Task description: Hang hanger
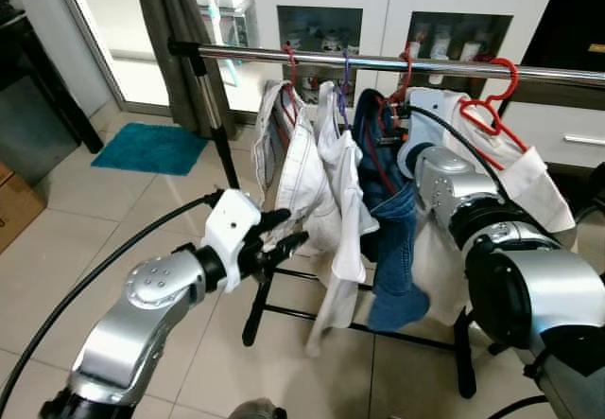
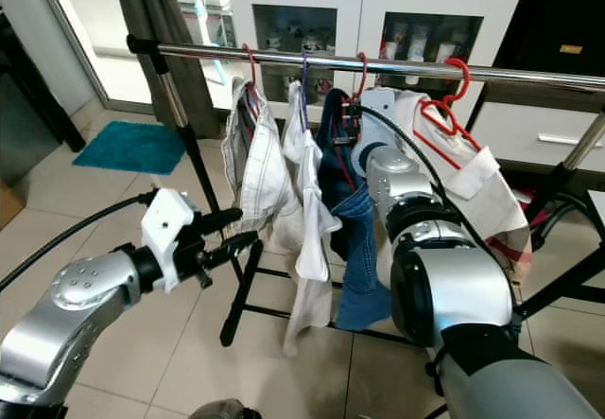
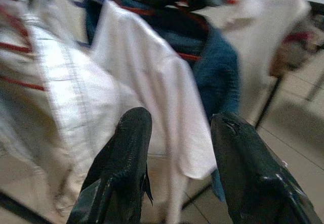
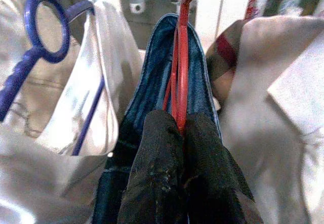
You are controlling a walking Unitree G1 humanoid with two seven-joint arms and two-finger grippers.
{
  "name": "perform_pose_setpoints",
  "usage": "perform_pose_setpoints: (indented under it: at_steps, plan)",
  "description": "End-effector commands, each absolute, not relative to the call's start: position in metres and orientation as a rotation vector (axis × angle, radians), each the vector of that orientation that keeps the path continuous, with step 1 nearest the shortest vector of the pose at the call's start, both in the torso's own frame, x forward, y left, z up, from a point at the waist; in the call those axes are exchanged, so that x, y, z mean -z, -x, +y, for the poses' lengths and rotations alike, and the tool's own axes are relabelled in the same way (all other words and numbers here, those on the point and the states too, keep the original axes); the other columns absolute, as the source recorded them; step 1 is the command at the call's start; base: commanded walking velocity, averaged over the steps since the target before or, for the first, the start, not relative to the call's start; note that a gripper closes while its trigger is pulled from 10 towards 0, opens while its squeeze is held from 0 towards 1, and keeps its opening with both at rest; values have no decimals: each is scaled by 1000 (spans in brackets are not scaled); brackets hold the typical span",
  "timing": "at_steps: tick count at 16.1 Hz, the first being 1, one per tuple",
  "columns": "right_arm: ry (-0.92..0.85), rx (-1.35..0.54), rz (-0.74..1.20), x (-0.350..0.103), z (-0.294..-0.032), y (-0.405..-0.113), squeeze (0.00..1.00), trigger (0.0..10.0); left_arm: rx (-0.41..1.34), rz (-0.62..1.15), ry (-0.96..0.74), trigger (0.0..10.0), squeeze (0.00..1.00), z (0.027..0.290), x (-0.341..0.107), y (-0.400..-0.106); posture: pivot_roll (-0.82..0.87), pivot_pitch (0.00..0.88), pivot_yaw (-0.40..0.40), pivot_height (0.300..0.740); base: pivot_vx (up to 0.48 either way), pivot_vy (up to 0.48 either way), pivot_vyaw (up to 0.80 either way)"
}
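The right gripper (image 4: 179, 133) is pinching its two matte black fingers tight on the thin red hanger (image 4: 179, 57) carrying folded blue denim jeans (image 1: 392, 239), the hanger's hook looping over the shiny metal rail (image 1: 284, 56). To the left, a purple hanger (image 4: 38, 47) is holding a soft white shirt (image 1: 336, 192). Nearer, the left gripper (image 1: 284, 235) is hovering with fingers spread wide beside a striped white garment (image 1: 298, 173). Far right, a second red hanger (image 1: 492, 107) is bearing a cream shirt (image 1: 529, 178).

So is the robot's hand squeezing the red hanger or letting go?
Squeezing. The right hand has both black fingers shut on the red hanger carrying the blue jeans. The hanger's hook is over the rail.
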State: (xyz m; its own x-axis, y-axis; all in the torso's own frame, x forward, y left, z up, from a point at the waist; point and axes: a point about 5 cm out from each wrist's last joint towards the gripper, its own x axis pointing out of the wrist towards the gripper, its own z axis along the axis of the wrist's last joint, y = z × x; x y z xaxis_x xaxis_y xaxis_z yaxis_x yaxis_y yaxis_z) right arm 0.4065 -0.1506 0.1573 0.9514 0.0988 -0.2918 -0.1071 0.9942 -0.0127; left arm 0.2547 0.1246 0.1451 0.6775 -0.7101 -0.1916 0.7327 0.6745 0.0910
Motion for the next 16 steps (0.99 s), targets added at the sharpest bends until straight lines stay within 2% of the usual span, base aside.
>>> perform_pose_setpoints:
  at_steps: [1, 7, 9, 12, 14, 16]
  plan:
    - [54, -88, 206, -172, -159, -411, 0, 0, 728, 134, -172, 10000, 0, 129, -147, -265, 114, 0, 62, 740, 0, 0, 0]
    - [35, -94, 25, -186, -190, -405, 0, 0, 684, 104, -121, 10000, 0, 124, -151, -281, 60, 0, 88, 740, 0, 0, 0]
    - [44, -122, 18, -183, -190, -403, 0, 0, 680, 100, -113, 10000, 0, 123, -152, -283, 58, 0, 86, 740, 0, 0, 0]
    - [70, -193, -13, -166, -187, -382, 0, 0, 640, 78, -106, 10000, 0, 119, -149, -290, 21, 0, 87, 740, 0, 0, 0]
    - [61, -174, -48, -156, -191, -350, 0, 0, 621, 74, -86, 10000, 0, 111, -149, -294, 17, 0, 87, 740, 0, 0, 0]
    - [47, -151, -67, -155, -194, -334, 0, 0, 613, 72, -70, 10000, 0, 109, -149, -295, 17, 0, 82, 740, 0, 0, 0]
